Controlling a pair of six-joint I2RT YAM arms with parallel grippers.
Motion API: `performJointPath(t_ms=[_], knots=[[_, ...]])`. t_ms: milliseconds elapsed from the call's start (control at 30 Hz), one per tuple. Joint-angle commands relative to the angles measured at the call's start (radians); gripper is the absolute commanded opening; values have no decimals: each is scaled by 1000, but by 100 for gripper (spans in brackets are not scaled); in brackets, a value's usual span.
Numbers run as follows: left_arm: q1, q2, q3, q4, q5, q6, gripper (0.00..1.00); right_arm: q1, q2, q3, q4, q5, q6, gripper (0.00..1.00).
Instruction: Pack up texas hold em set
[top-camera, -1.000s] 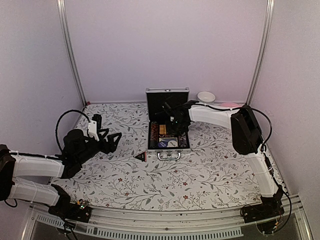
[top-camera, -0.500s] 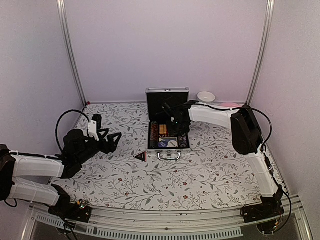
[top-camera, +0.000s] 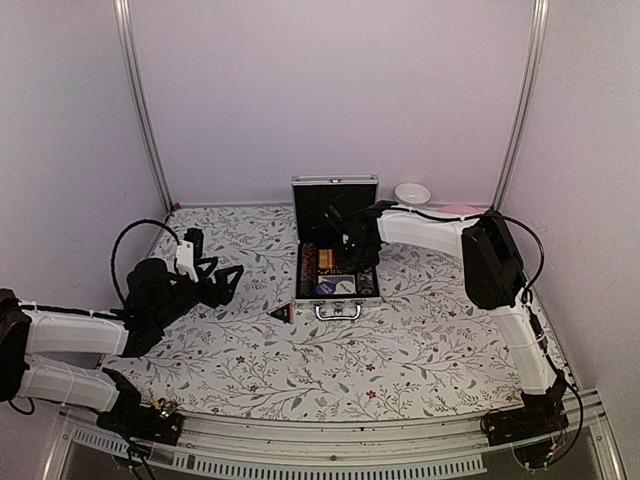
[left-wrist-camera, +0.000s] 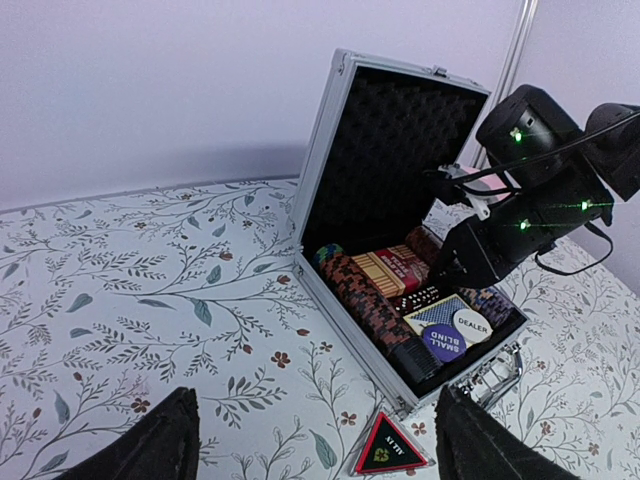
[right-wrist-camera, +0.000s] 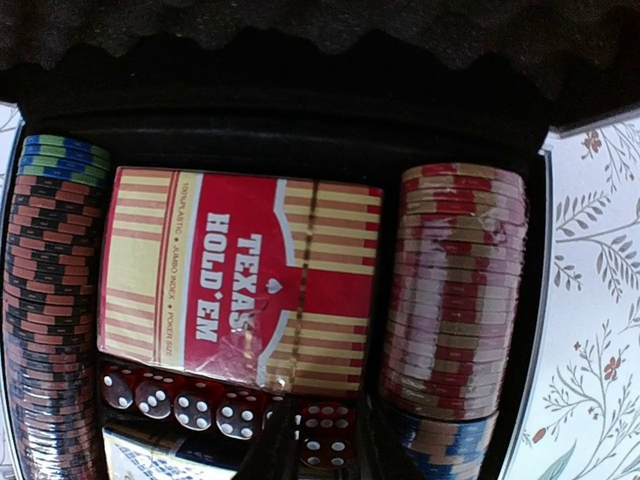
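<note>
The silver case (top-camera: 338, 298) stands open at the table's middle back, its black-lined lid (top-camera: 335, 205) upright. Inside lie poker chip stacks (right-wrist-camera: 455, 290), the tan-red card pack (right-wrist-camera: 240, 280) and a row of red dice (right-wrist-camera: 175, 400). My right gripper (top-camera: 347, 250) reaches down into the case; in the right wrist view its gripper (right-wrist-camera: 326, 447) is part open at a red die (right-wrist-camera: 322, 425) at the row's right end. The black triangular piece (left-wrist-camera: 390, 452) lies on the table just outside the case's front left corner. My left gripper (left-wrist-camera: 320, 440) hovers open left of it, holding nothing.
A white bowl (top-camera: 412, 193) and a pink plate (top-camera: 460, 209) sit at the back right behind the right arm. White "DEALER" and purple "SMALL BLIND" discs (left-wrist-camera: 450, 335) lie in the case's front compartment. The metal handle (top-camera: 338, 311) sticks out toward me.
The right gripper has shifted very slightly inside the case. The left arm has not moved.
</note>
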Motion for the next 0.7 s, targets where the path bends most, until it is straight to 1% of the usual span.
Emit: performJointPath(t_ms=[0,133,367,667], knots=[[13,6,-3,8,0,2,81,-4,-15,28,-28,25,5,24],[13,5,-2,8,-1,3,81,-3,-18,28,-28,29,5,27],[13,5,-2,9,-1,4,81,-4,-30,26,-35,33,6,27],[12,5,-2,8,1,2,81,-3,-43,24,-54,68,11,21]])
